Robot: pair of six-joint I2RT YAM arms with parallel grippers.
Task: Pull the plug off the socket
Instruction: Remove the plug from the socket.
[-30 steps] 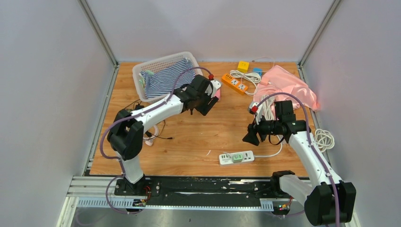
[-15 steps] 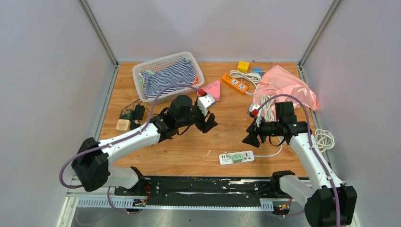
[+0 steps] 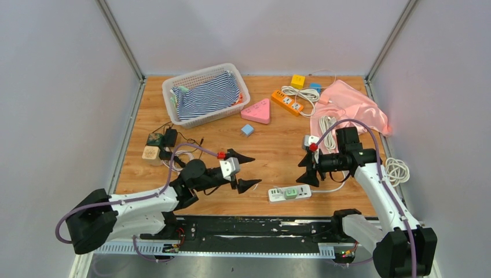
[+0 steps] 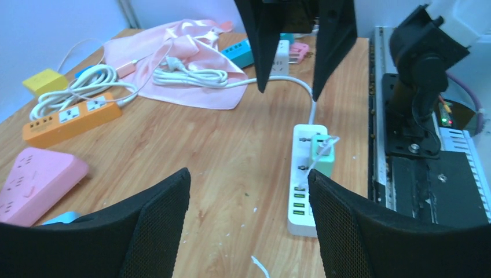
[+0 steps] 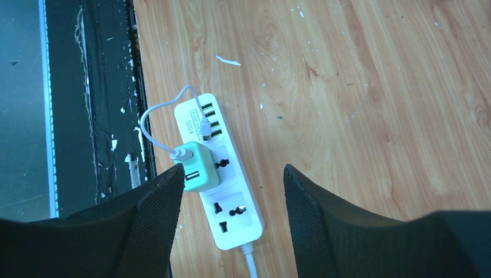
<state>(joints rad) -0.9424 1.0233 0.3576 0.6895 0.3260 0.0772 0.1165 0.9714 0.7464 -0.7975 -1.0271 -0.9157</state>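
Observation:
A white power strip (image 3: 289, 193) lies near the table's front edge with a mint-green plug adapter (image 3: 290, 193) seated in it. A short white cable loops from the adapter to the strip's USB ports. The strip (image 5: 223, 174) and adapter (image 5: 200, 165) show in the right wrist view, and the strip (image 4: 307, 174) and adapter (image 4: 322, 155) in the left wrist view. My right gripper (image 3: 307, 168) is open and empty, hovering just above and behind the strip's right end. My left gripper (image 3: 248, 171) is open and empty, left of the strip, pointing at it.
A white basket (image 3: 173, 87) with striped cloth stands at the back left. A pink triangular socket (image 3: 257, 111), an orange power strip (image 3: 288, 102), a yellow cube (image 3: 298, 80), pink cloth (image 3: 353, 104) and coiled white cables (image 3: 395, 169) lie around. Small chargers (image 3: 159, 141) sit at the left.
My left arm has swung from the back near the basket down to the front, and its gripper now faces the white strip. My right gripper dipped slightly toward the strip.

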